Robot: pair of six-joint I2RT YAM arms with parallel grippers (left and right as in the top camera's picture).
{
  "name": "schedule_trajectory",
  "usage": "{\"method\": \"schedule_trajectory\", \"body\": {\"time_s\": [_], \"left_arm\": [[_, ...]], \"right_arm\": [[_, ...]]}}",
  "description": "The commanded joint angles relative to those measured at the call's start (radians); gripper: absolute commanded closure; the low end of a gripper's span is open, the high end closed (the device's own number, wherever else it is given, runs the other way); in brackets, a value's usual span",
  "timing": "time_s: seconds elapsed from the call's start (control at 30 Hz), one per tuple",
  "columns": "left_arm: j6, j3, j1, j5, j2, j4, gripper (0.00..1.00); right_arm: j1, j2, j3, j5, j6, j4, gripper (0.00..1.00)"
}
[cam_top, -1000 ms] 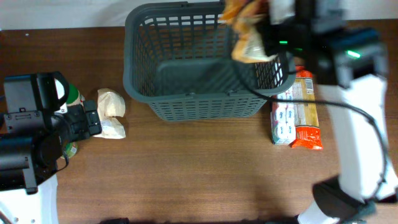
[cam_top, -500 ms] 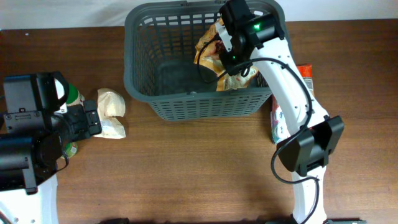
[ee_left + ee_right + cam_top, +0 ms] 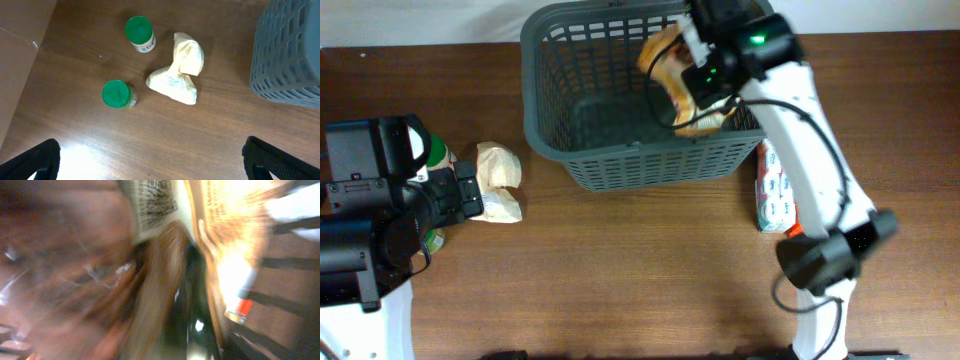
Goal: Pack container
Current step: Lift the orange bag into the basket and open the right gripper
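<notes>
The container is a large dark grey slotted basket [image 3: 640, 172] at the back middle of the table; its corner shows in the left wrist view [image 3: 290, 55]. My right gripper [image 3: 698, 78] reaches into the basket's right half, opening to let go of an orange and yellow snack bag [image 3: 668, 62]. The right wrist view is blurred and filled by the bag [image 3: 155, 210]. My left gripper [image 3: 470, 192] is open and empty above the table at the far left [image 3: 160, 162]. It hangs beside a cream crumpled bag [image 3: 498, 180].
The cream bag [image 3: 179, 70] lies with two green-lidded jars [image 3: 140, 32] [image 3: 117, 95] left of the basket. A white and blue box [image 3: 775, 190] lies right of the basket, partly under the right arm.
My right arm brought the snack bag down from above the basket's far right rim into the basket. It is still moving fast. The left arm has not moved.
</notes>
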Motion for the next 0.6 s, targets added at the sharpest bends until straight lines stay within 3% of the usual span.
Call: {"method": "schedule_trajectory", "body": {"time_s": [0.0,0.3,0.37,0.47,0.57], "left_arm": [[-0.016,0.007,0.006,0.0,0.002,-0.001,0.01],[-0.016,0.007,0.006,0.0,0.002,-0.001,0.01],[-0.016,0.007,0.006,0.0,0.002,0.0,0.01],[-0.016,0.007,0.006,0.0,0.002,-0.001,0.01],[-0.016,0.007,0.006,0.0,0.002,-0.001,0.01]], "right_arm": [[-0.003,-0.224,0.105,0.061,0.017,0.03,0.32],[-0.003,-0.272,0.1,0.097,0.009,0.006,0.28],[-0.005,-0.268,0.1,0.209,0.009,0.0,0.28],[-0.012,-0.272,0.101,0.401,0.009,0.013,0.14],[-0.097,-0.274,0.101,0.383,0.039,0.022,0.11]]}}
